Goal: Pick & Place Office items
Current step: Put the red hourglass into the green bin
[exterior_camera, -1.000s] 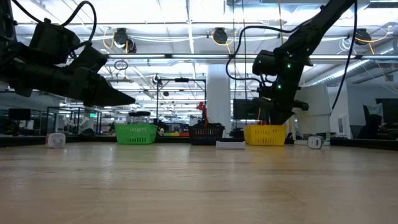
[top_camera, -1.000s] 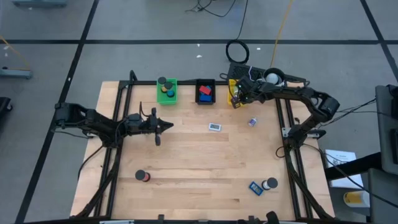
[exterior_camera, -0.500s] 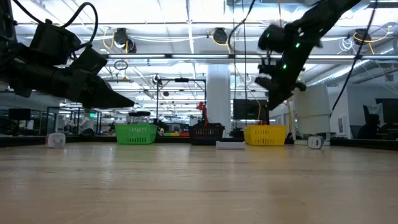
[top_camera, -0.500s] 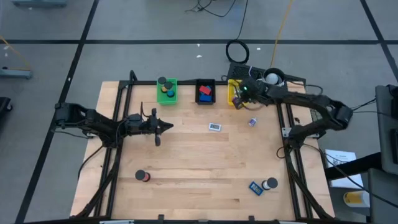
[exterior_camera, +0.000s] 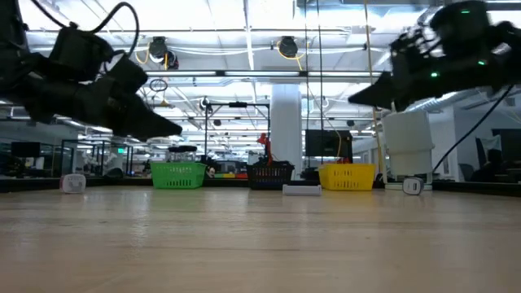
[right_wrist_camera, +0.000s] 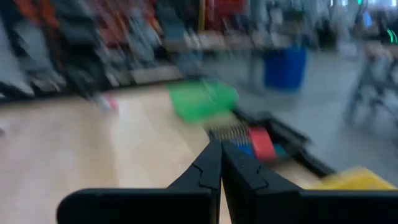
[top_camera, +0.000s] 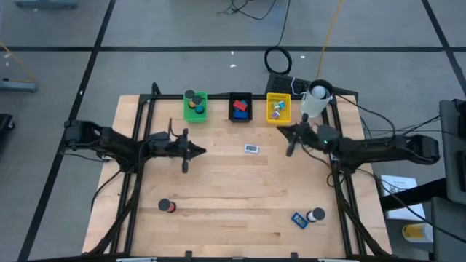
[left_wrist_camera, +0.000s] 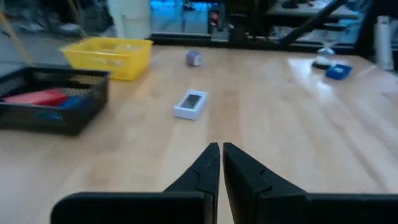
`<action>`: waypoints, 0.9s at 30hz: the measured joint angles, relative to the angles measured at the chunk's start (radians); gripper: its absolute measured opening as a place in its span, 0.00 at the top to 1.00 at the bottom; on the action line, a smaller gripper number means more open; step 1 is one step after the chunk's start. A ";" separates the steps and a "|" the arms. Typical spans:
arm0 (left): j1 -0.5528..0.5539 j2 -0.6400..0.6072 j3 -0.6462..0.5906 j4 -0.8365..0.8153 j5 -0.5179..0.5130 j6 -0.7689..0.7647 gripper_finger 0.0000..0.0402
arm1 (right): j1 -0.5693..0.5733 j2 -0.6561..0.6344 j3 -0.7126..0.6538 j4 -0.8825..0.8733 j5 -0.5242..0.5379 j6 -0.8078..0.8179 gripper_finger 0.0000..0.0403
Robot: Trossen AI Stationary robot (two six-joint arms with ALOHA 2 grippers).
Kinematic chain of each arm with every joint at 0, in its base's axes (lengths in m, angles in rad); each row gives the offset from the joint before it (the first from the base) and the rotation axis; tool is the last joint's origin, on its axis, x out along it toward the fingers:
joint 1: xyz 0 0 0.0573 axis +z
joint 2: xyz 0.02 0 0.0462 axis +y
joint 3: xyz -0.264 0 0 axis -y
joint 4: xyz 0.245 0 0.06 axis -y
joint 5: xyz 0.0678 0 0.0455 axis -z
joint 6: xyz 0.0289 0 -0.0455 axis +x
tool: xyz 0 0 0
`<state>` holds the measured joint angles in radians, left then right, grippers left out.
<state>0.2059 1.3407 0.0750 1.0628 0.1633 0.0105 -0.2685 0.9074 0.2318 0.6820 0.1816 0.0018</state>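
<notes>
Clock set on the table centre in the high view, 12 toward the trays.

Near edge: a dark roll (top_camera: 167, 207) is lying at 7 o'clock. A blue block (top_camera: 298, 218) and a round white cap (top_camera: 316, 215) are sitting just beside each other at 5 o'clock. None are sorted yet; I am judging these as remaining picks.

Mid-table: the left gripper (top_camera: 194, 151) is hanging at 9 o'clock, fingers pressed together on nothing and aimed toward 3. A small white piece (top_camera: 251, 148) is lying straight ahead of it, which reads as a lined-up approach. The right gripper (top_camera: 290, 149) is at 2 o'clock, also pinched closed and carrying nothing. It is sitting near the yellow tray (top_camera: 271, 118), so I am judging it to be between picks.

Far edge: the green tray (top_camera: 202, 116), black tray (top_camera: 241, 118) and yellow tray are standing in a row from 11 to 1, already holding items. A white cup (top_camera: 314, 102) is standing beside them.

Cross-view notes:
- The left wrist view is showing a purple piece (left_wrist_camera: 193, 58) beyond the white piece; from above I cannot find it near the right arm.
- The low view is showing both grippers riding clear above the wood, which the overhead cannot tell me.
- The right wrist view is smeared but still showing the three trays beyond the closed fingertips.
</notes>
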 joint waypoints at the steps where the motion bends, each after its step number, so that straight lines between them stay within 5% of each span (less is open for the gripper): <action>1: -0.004 0.000 0.021 -0.038 0.016 -0.015 0.93 | 0.011 -0.004 -0.035 0.088 -0.011 -0.005 1.00; 6: -0.071 0.000 0.157 -0.291 0.004 0.023 0.93 | 0.061 -0.007 -0.130 0.307 -0.032 -0.042 1.00; 15: -0.276 0.000 0.339 -0.564 -0.267 0.189 0.98 | 0.118 -0.007 -0.135 0.316 -0.026 -0.059 1.00; 22: -0.314 0.000 0.435 -0.737 -0.168 0.011 0.94 | 0.159 -0.006 -0.135 0.322 -0.024 -0.078 1.00; 27: -0.358 0.000 0.477 -0.835 -0.250 0.024 0.92 | 0.174 -0.006 -0.135 0.324 -0.022 -0.079 1.00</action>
<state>-0.1521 1.3411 0.5520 0.2275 -0.0865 0.0340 -0.0948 0.9012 0.0967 1.0061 0.1593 -0.0769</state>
